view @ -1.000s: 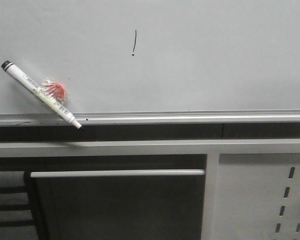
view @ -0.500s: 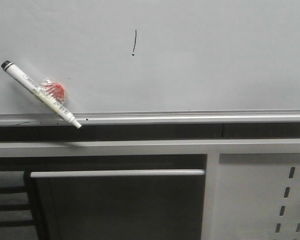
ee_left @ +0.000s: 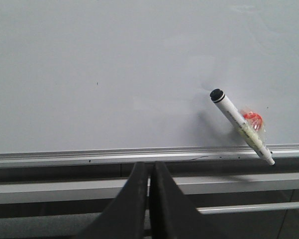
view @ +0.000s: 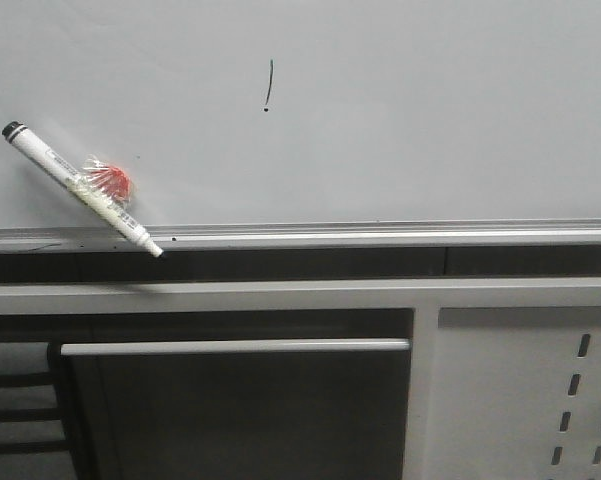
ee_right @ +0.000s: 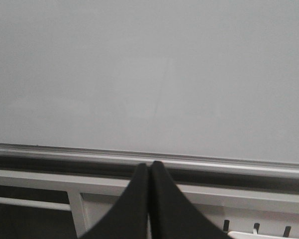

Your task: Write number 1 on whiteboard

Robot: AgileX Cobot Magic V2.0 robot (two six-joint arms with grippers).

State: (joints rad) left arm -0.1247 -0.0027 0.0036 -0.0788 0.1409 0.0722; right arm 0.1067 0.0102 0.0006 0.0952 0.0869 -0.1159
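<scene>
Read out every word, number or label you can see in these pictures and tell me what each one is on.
"1": the thin black ink stroke drawn on the pale grey-white whiteboard.
Printed label on the white marker pen with the black end leaning on the board's silver rail: too small and blurred to read.
Nothing else readable.

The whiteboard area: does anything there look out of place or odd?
Yes. The marker leans askew against the whiteboard, its tip on the bottom rail, uncapped, with a red thing in crumpled clear wrap beside its middle.
</scene>
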